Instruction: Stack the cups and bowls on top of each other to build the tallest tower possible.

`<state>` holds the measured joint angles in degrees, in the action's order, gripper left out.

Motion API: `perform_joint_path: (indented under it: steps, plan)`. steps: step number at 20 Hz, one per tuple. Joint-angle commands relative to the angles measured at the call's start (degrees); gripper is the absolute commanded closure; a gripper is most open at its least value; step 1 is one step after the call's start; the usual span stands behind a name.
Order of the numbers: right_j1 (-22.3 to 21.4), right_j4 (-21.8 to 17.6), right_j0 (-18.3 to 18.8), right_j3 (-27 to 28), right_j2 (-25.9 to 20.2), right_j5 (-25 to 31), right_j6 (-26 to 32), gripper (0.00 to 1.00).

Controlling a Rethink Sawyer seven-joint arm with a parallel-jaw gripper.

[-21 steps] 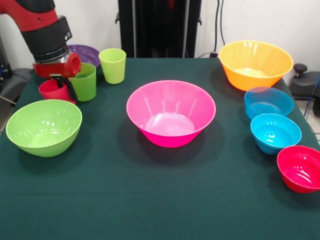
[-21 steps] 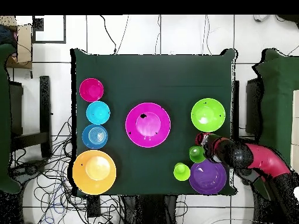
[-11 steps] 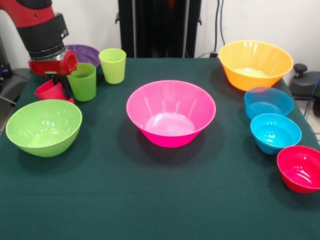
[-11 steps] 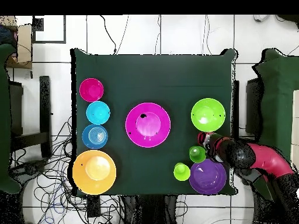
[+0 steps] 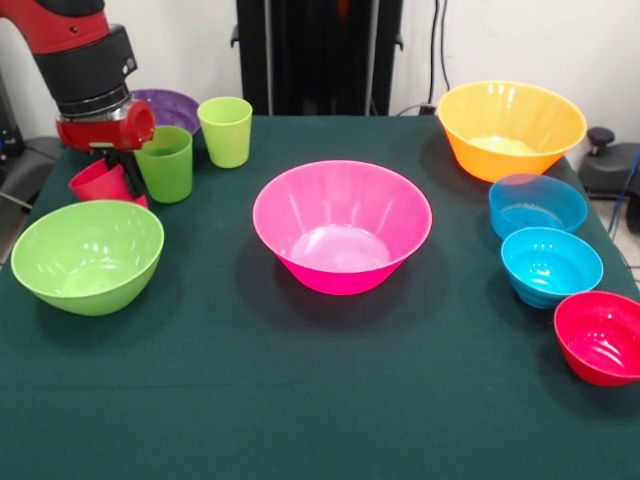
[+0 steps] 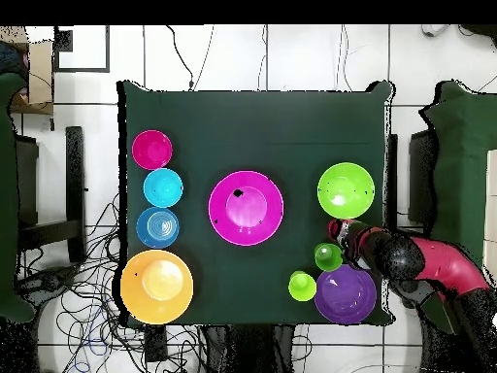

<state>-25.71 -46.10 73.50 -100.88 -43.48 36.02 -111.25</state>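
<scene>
Red cup tilts in the tool near the table's edge.

short cup: held in the jaws, tilted
taller cup: just beside the jaws, on their right in the front view
third cup: further right, behind the taller cup
shallow bowl: behind the jaws, at the far edge of the tabletop
near bowl: just in front of the jaws
middle bowl: well right of the jaws, mid-tabletop
corner bowl: far right corner, well apart from the jaws
small bowls: a row down the right edge, rear bowl, mid-row bowl, front bowl, the last farthest from the jaws
</scene>
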Motion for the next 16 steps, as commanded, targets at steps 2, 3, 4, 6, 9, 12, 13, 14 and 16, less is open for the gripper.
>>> perform_joint_path:
  steps: [2,3,4,6,9,12,13,14,16]
  plan:
    - [-0.83,-2.59,-3.94,0.93,0.80,4.61,13.62,1.00]
    - [-1.02,-2.57,-4.02,0.89,0.85,4.60,13.48,1.00]
    - [-1.14,-2.49,-4.09,0.88,0.84,4.72,13.46,1.00]
    - [-1.37,-2.33,-4.26,0.87,0.84,4.98,13.41,1.00]
    - [-1.72,-2.17,-4.52,0.82,0.83,5.15,13.19,1.00]
    - [-2.20,-1.91,-4.83,0.67,0.77,5.36,12.97,1.00]
    - [-2.38,-1.78,-4.93,0.59,0.72,5.46,12.89,1.00]
    - [-2.57,-1.62,-5.13,0.54,0.70,5.61,12.71,1.00]
    - [-3.14,-1.27,-5.46,0.39,0.67,5.86,12.31,1.00]
